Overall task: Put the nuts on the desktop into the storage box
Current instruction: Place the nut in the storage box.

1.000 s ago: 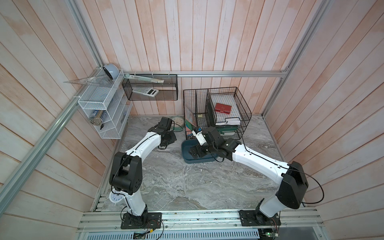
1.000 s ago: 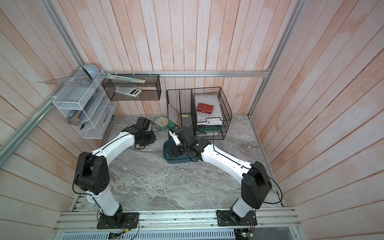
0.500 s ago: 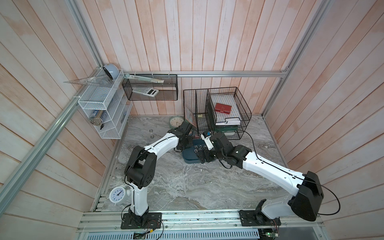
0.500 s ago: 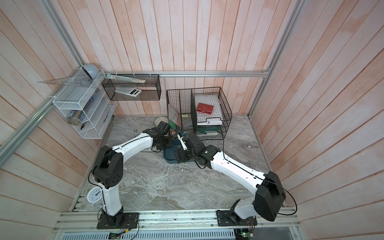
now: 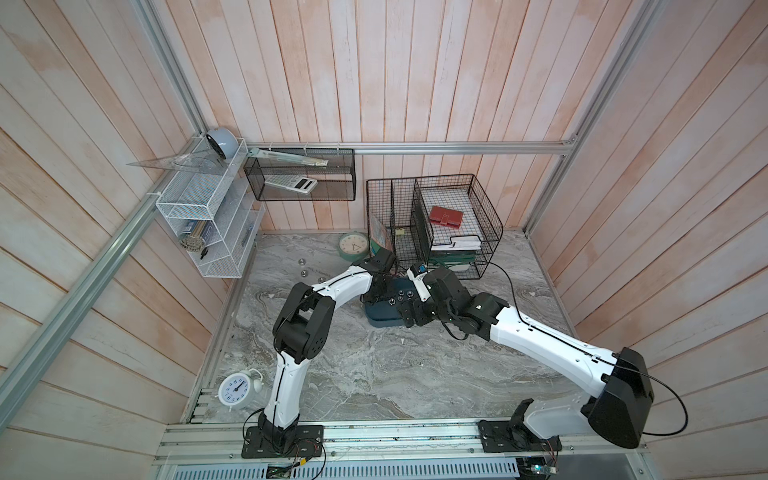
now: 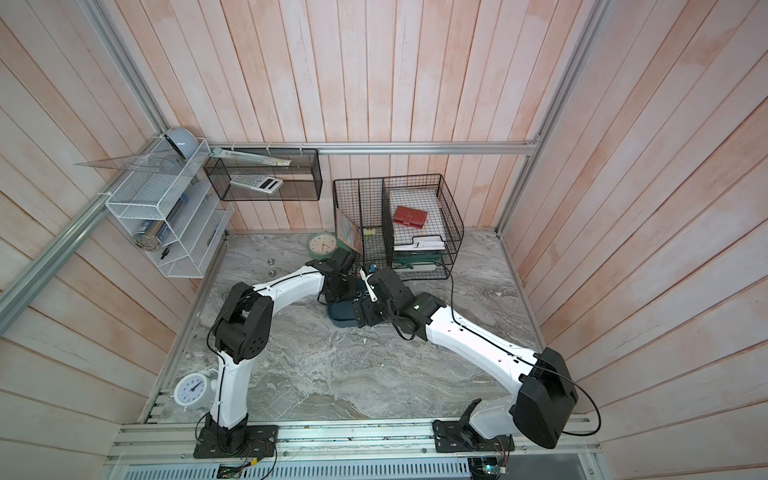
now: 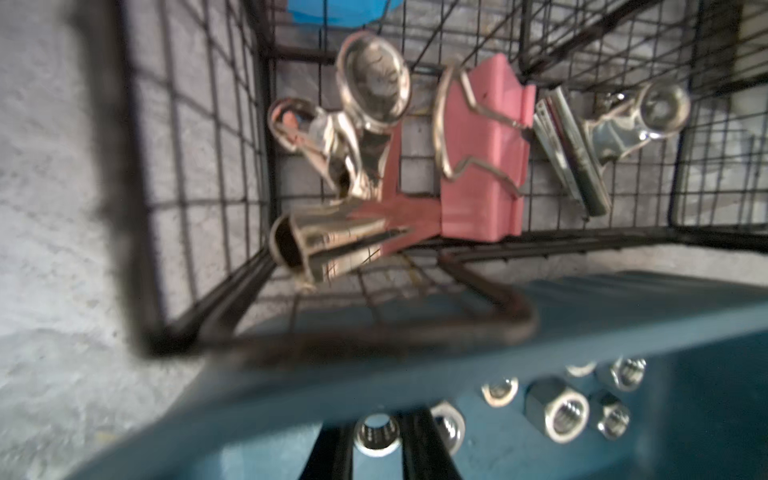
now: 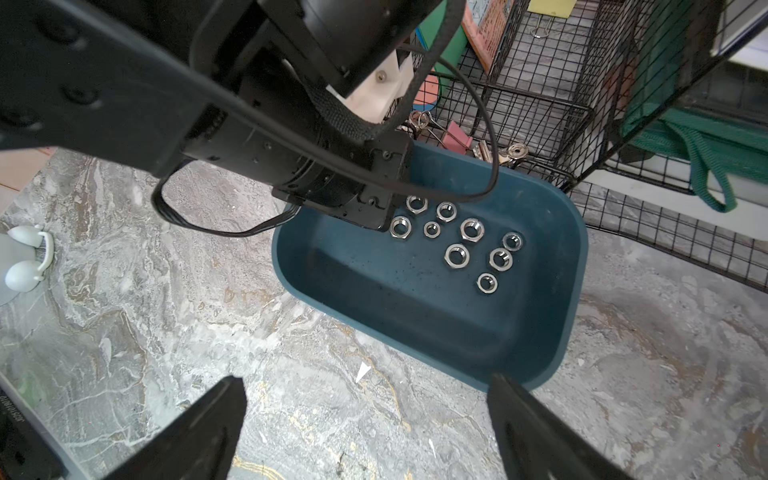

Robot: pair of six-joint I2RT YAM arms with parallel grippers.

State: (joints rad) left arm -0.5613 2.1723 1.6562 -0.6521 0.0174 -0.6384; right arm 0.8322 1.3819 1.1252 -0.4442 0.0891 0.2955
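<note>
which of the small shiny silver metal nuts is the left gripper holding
The nut pinched between the black fingers of the left gripper over the dark teal plastic storage box; some other nuts lie loose on its floor.

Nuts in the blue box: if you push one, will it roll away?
Probably not: the nuts lie flat on broad faces, so one would likely slide. Shiny metal suggests they are slippery and heavy for their size. The storage box wall should stop them.
</note>
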